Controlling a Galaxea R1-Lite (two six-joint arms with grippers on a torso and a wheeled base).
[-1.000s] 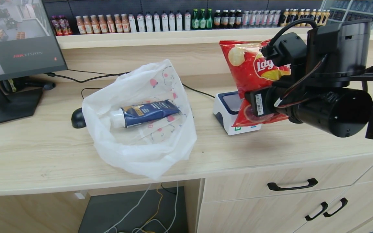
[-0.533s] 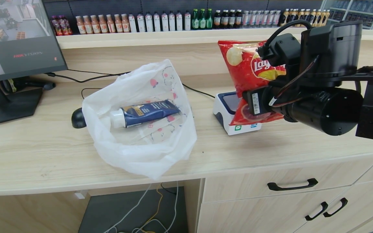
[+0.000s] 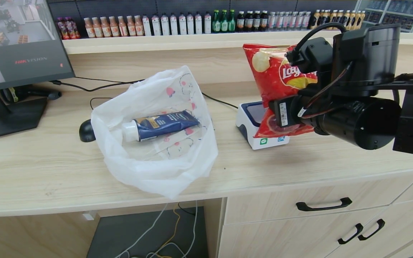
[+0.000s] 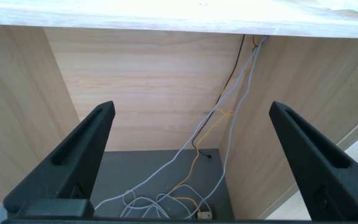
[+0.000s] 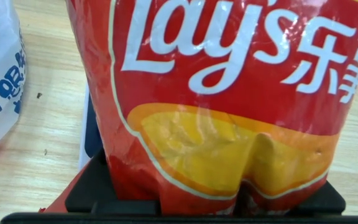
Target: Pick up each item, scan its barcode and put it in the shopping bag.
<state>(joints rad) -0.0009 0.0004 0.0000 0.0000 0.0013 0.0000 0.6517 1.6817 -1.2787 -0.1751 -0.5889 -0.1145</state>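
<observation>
"Pale wood up front?"
"Yep. Light-wood drawers (image 3: 317, 222) with black handles at near right. Loose cables (image 3: 163, 229) hang in the open recess beside them."
"Then the surface?"
"Same pale wood counter (image 3: 48, 168), a few small marks on it. White shopping bag (image 3: 156, 168) with small pink prints sits near the front edge, mouth open. A dark-blue tube (image 3: 160, 125) with a white cap lies on its side inside."
"Further back?"
"Black mouse (image 3: 85, 130) just beside the bag, on the left. White scanner (image 3: 251, 123) with a dark window on the right, well apart from the bag. A black cord (image 3: 95, 86) trails along the counter's back. A monitor (image 3: 20, 46) stands at far left. Behind it all, a shelf (image 3: 192, 37) carries a long row of bottles (image 3: 206, 21)."
"Arms?"
"Right arm comes in from the right, held level above the counter. The right gripper (image 5: 210, 196) is clamped on the lower part of a red chip bag (image 3: 273, 77). The bag stands upright, top end up, hanging over the scanner's window. Can't tell if it touches the scanner."
"Left one?"
"The left gripper (image 4: 188, 162) is low, under the counter edge, pointing into the recess with the cables. Its fingers are spread wide, nothing between them."
</observation>
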